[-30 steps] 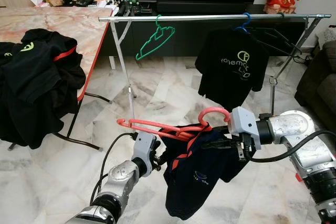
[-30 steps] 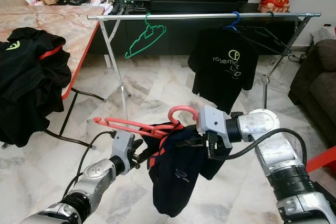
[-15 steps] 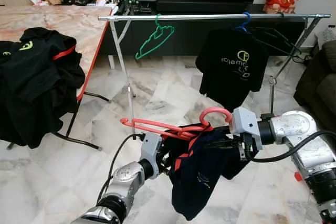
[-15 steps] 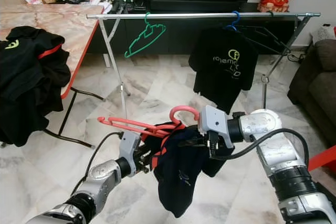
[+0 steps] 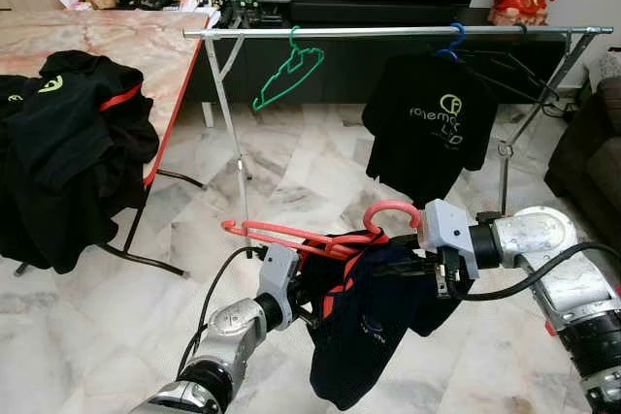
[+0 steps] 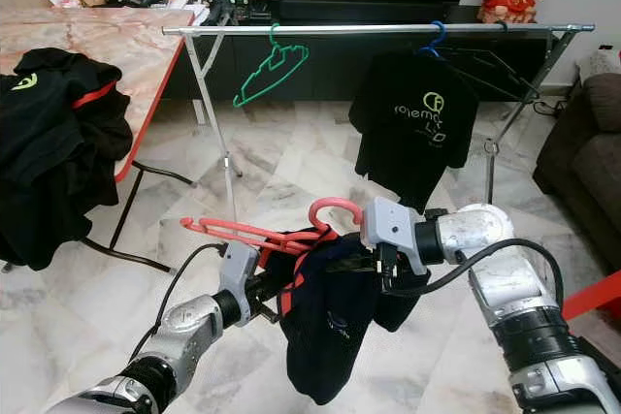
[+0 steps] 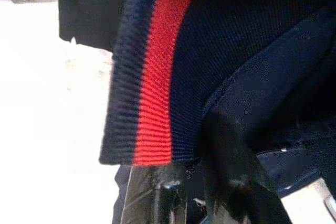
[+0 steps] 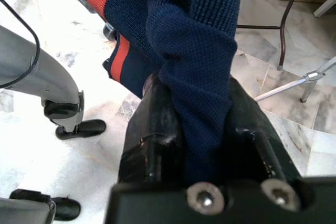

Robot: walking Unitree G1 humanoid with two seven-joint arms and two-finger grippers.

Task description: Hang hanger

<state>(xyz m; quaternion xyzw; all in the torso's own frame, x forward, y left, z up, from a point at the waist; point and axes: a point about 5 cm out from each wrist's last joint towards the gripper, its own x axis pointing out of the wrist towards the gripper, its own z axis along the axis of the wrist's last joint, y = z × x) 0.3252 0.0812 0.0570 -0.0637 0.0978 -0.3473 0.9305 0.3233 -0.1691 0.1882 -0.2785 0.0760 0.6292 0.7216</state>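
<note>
A coral hanger (image 5: 320,238) is held low over the floor, with a navy shirt (image 5: 364,327) with red trim draped on it. My right gripper (image 5: 406,264) is just under the hanger's hook and shut on the shirt. In the right wrist view, navy cloth (image 8: 202,72) is bunched between the two black fingers (image 8: 155,124). My left gripper (image 5: 309,309) is pressed against the shirt's left edge, and its wrist view shows the red-striped collar band (image 7: 157,77) close up. The steel clothes rail (image 5: 388,33) stands ahead, higher than the hanger.
An empty green hanger (image 5: 286,73) and a black T-shirt (image 5: 432,123) on a blue hanger hang on the rail. A marble-top table (image 5: 146,46) with a heap of black clothes (image 5: 68,143) stands at the left. A dark sofa (image 5: 592,143) is at the right.
My left gripper has moved up and to the right into the shirt's left edge. The shirt has stayed at about the same height. The right arm has barely shifted.
</note>
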